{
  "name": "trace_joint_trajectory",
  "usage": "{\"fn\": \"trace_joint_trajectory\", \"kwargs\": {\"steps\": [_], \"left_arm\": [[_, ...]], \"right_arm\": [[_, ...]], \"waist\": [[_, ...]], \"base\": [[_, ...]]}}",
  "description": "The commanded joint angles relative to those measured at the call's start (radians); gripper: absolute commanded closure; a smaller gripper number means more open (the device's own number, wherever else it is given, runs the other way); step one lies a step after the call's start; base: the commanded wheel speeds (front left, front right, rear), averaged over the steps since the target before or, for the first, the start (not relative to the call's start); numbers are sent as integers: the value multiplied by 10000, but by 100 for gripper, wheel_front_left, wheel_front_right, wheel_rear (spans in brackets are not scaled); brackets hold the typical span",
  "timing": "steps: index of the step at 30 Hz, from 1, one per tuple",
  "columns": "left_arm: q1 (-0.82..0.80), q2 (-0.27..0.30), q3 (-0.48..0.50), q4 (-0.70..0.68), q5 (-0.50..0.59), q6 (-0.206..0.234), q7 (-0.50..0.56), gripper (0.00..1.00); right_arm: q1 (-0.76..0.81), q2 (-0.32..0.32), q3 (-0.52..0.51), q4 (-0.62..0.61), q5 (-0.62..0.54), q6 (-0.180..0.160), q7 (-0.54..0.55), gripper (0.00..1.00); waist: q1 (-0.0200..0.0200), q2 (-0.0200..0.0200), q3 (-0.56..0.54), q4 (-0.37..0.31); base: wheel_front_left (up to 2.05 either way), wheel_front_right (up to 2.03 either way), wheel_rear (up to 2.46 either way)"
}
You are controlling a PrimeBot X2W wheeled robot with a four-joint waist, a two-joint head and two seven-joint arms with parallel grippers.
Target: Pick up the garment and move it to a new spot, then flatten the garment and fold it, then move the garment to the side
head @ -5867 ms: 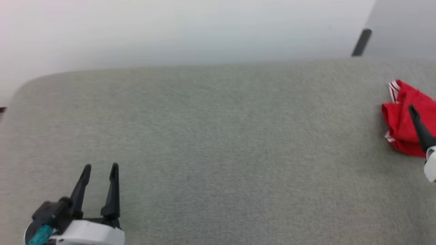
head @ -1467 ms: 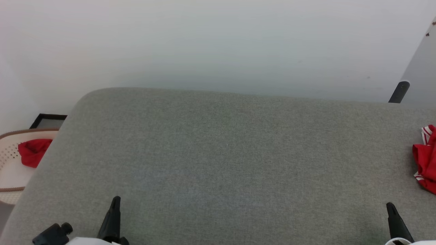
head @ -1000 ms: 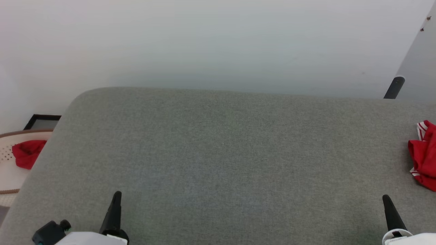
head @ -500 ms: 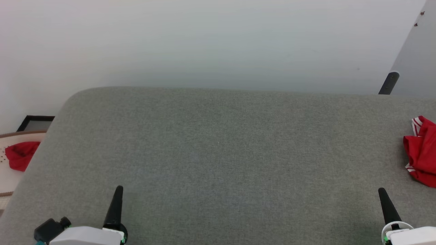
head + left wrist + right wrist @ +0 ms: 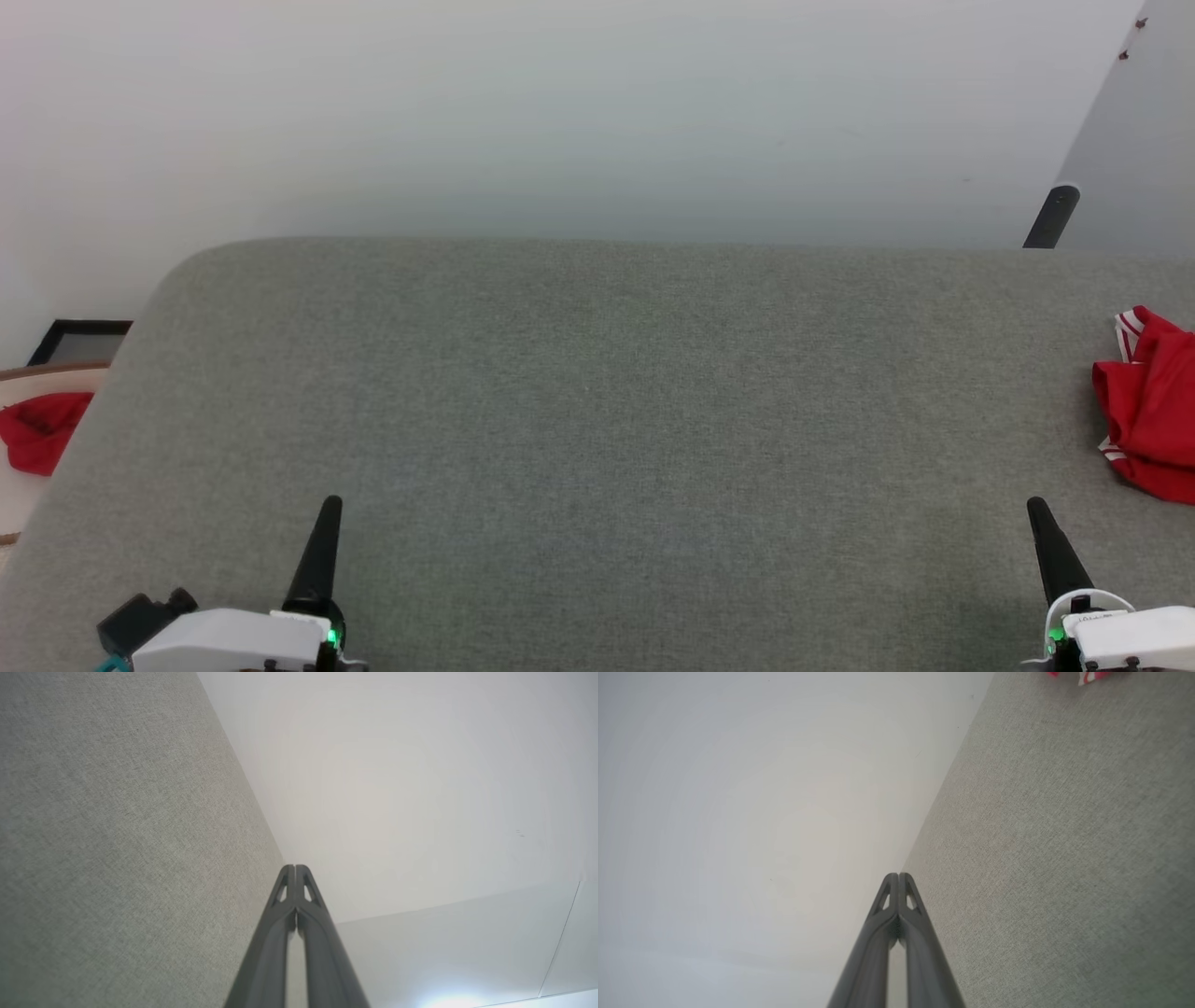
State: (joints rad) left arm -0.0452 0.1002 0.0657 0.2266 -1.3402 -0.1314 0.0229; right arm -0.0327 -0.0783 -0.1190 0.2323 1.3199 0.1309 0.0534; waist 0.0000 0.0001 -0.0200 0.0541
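While both arms sit low at the near edge of the grey fabric-covered surface (image 5: pixel 597 411), the garment (image 5: pixel 1148 401) lies crumpled in a heap at that surface's right side. It is partly cut off by the head view's right edge, its red body bunched, with a white, red-striped band showing at its upper left and another at its lower left. The left gripper (image 5: pixel 330 507) is at the lower left with its two dark fingers pressed together into a single point, holding nothing. Its wrist view shows the fingertips meeting, with grey fabric on one side and the white wall (image 5: pixel 560 112) on the other. The right gripper (image 5: pixel 1034 507), at the lower right, is likewise closed tight and empty, near the garment but apart from it, and its wrist view catches a scrap of red-and-white cloth at the top edge. Off the surface's left end, a plain red cloth (image 5: pixel 37 434) lies in a pale basket (image 5: pixel 51 371). A dark post (image 5: pixel 1050 217) stands beyond the far right corner.
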Motion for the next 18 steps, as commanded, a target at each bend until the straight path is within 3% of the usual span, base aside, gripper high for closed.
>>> {"fn": "trace_joint_trajectory", "kwargs": {"steps": [1, 18], "left_arm": [[-177, -5, 48, -30, -224, 9, 45, 100], [-410, -204, 212, 72, -1461, 12, 423, 100]], "right_arm": [[-218, 19, 15, -36, 220, -1, 40, 100], [-494, 145, 38, 33, 1505, 1, 320, 100]], "waist": [[0, -1, 10, -19], [0, -1, 104, -242]], "base": [[0, 0, 0], [0, 0, 0]]}}
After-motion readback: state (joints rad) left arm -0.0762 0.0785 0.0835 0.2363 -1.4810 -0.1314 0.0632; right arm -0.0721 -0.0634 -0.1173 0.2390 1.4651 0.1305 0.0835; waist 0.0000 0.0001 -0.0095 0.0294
